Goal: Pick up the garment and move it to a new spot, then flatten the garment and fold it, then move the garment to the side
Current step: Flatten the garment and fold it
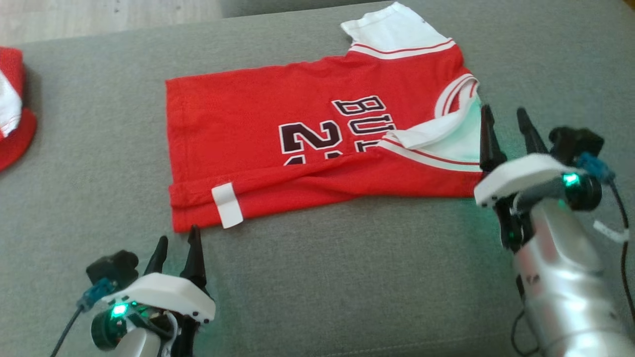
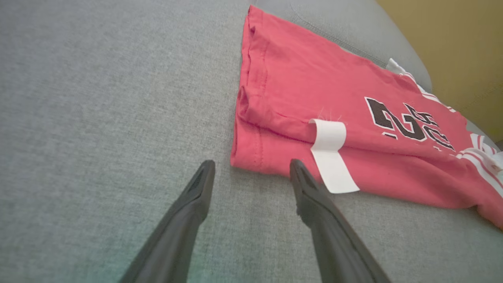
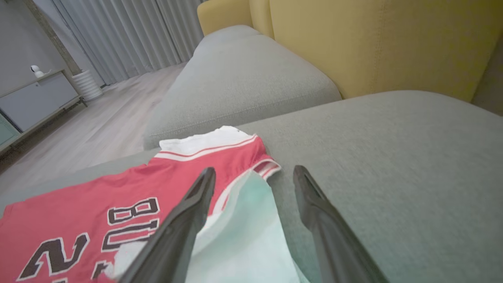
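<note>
Head view, read from left to right: a second red-and-white cloth lies at the far left edge, well apart from the work. The red basketball jersey lies flat on the grey sofa cushion, its long axis running left to right, hem to the left and collar to the right. Its near long edge is doubled over into a narrow band.

The left pincer sits just short of the hem's near corner, pointing toward it, and is the nearer arm to that end. Its fingers stand well apart and hold nothing. The left wrist view shows the corner lying between and just beyond the two tips, with the white label just beside the right-hand finger. Contact with the cloth cannot be told.

Black lettering marks mid-body. At the right end, the near white sleeve is turned in over the red.

The right pincer stands at the jersey's collar end, beside that sleeve. Its fingers are likewise spread and empty; the right wrist view shows one finger over the white fabric and the other over bare cushion. The next fold would probably take the near band at both ends.
</note>
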